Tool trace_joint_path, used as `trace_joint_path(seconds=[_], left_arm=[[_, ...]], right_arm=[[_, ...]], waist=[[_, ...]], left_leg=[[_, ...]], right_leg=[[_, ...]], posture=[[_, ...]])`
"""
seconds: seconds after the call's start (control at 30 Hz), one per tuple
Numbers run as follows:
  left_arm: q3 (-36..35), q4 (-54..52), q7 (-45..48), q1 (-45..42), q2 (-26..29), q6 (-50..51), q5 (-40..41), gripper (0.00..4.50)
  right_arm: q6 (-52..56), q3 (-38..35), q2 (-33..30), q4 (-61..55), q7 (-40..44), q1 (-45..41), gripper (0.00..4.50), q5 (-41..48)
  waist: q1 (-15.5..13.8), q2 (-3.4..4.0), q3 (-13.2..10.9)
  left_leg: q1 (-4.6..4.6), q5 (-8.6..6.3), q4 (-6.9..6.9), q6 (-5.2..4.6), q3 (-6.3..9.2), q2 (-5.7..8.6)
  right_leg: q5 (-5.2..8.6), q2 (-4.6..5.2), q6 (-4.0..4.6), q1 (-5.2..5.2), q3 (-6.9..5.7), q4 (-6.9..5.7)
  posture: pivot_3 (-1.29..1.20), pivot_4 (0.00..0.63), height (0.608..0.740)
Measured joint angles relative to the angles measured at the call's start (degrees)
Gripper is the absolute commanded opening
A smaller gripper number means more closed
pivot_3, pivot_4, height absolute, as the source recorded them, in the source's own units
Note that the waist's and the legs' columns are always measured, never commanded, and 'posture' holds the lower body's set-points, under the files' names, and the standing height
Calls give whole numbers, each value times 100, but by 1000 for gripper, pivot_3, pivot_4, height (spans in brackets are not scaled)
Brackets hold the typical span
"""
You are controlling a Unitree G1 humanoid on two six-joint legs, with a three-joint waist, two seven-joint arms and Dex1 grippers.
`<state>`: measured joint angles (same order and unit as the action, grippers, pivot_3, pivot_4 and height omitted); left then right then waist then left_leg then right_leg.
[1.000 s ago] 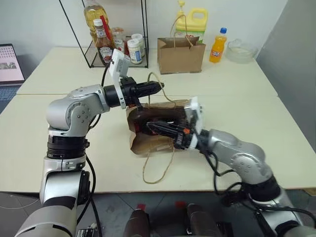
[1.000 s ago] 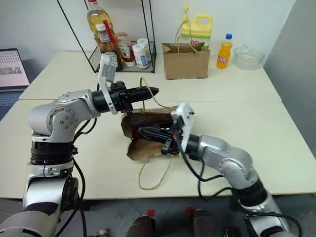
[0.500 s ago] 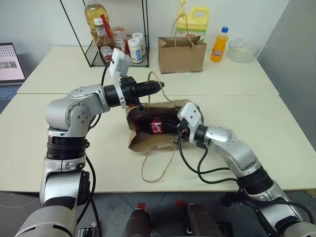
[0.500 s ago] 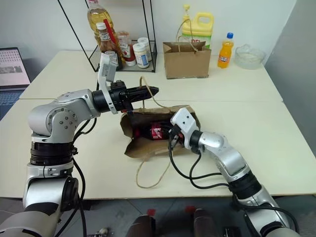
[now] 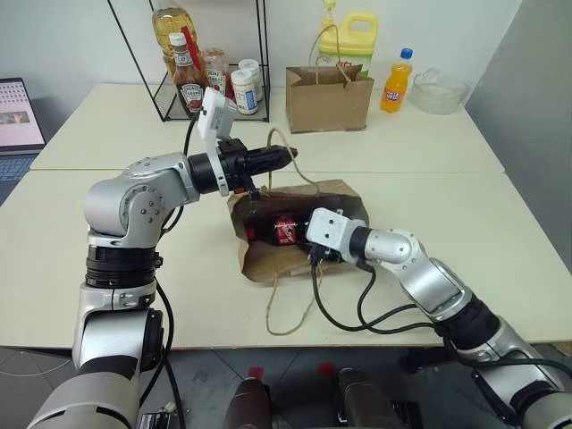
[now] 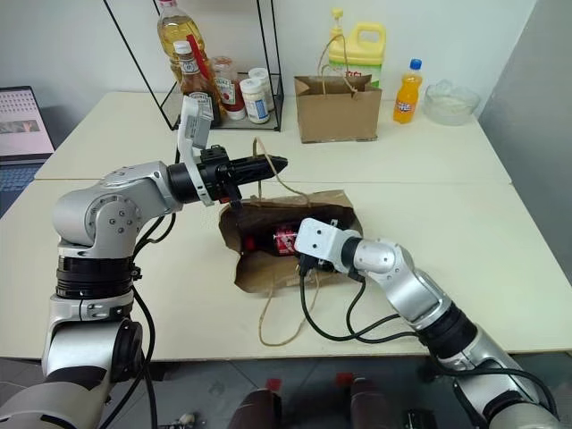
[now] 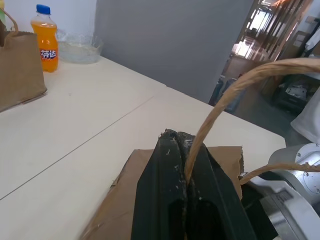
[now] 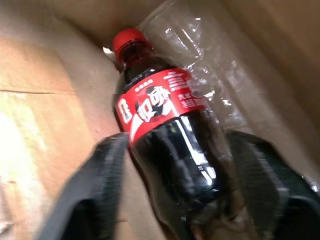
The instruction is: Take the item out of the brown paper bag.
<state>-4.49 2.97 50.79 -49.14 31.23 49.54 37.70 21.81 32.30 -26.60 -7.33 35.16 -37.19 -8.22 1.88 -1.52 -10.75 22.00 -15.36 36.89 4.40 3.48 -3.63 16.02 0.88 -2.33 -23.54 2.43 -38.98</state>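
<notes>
Cola bottle (image 8: pixel 165 145) lies on its side inside the creased bag (image 5: pixel 268 259), red cap (image 8: pixel 127 39) pointing to the bag's left side, red label just behind the cap. The bag stands on the desk (image 5: pixel 500 232) with its mouth open upward, and one twine loop (image 5: pixel 290 304) trails toward the near desk edge. The right gripper (image 8: pixel 175 200) reaches into the mouth; its jaws stand wide apart, one finger (image 8: pixel 95 190) on each side of the bottle's dark lower body. Whether the fingers touch the plastic cannot be told. The left gripper (image 7: pixel 185 150) hovers above the bag's far edge, pointing level across it, jaws pressed together on the other twine handle (image 7: pixel 225 95), which rises out from between the fingertips and arcs away. At the back of the desk stands a second, neater bag (image 5: pixel 328 96), upright, with a yellow jug (image 5: pixel 349 36) behind it. An orange soda (image 5: pixel 394 82) stands to its right, near a clear bowl (image 5: pixel 435 92). To its left a wire rack (image 5: pixel 210 67) holds an oil bottle, a ketchup bottle (image 5: pixel 185 76) and small jars. A laptop screen (image 5: pixel 18 114) shows at the far left edge.
</notes>
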Motion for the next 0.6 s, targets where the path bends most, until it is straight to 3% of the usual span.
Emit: trace_joint_path(seconds=[0.43, 0.6], left_arm=[[12, 10, -16, -6, -34, -23, -6, 0], [12, -1, -29, -6, -42, -23, -6, 0]], right_arm=[[-437, 442, 509, 1582, 333, -797, 4437, -1116], [-753, 393, 539, 1808, 326, -821, 3253, -1198]], waist=[[10, 0, 0], [15, 0, 0]], left_leg=[[-7, 1, 4, 1, 0, 0], [-12, 1, 5, 1, 0, 0]], right_leg=[[-1, 2, 1, 6, 0, -3], [-3, 2, -2, 11, 0, -4]], posture=[[0, 150, 740], [0, 150, 740]])
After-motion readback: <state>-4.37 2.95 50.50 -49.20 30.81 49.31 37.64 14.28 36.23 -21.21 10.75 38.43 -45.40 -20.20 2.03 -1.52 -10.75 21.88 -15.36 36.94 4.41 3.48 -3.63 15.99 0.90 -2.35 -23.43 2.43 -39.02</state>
